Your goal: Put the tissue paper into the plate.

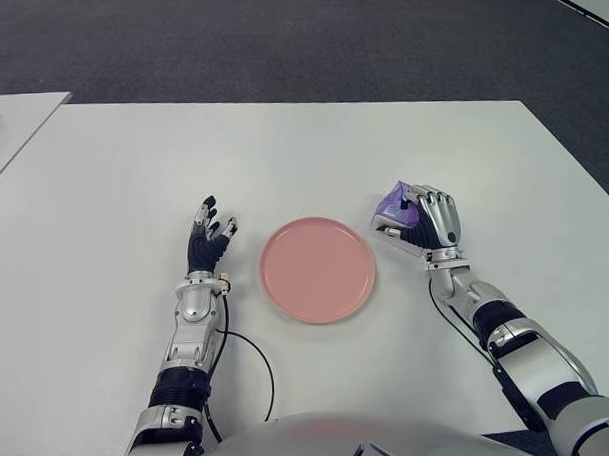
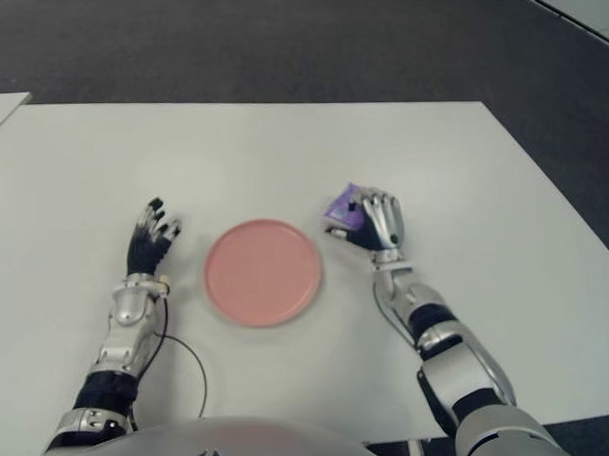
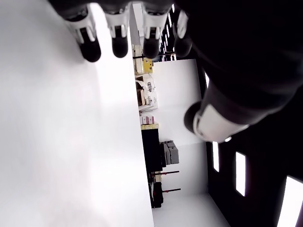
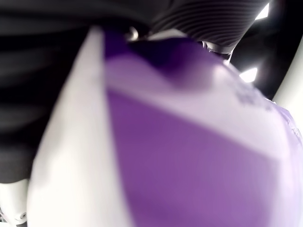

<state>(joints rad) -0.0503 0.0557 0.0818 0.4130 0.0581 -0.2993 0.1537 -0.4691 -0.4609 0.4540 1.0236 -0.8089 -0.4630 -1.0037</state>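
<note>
The right robot hand (image 1: 431,224) has its fingers curled around a purple-and-white tissue packet (image 1: 394,211), which fills the right wrist view. Hand and packet sit just beside the pink plate (image 1: 318,269), on the side toward the right edge of the white counter (image 1: 282,149). From the grasp, the plate lies toward the robot's left and a little nearer its body, so a short inward carry should bring the packet over the plate. The left robot hand (image 1: 207,242), fingers spread and holding nothing, shows on the plate's other side.
</note>
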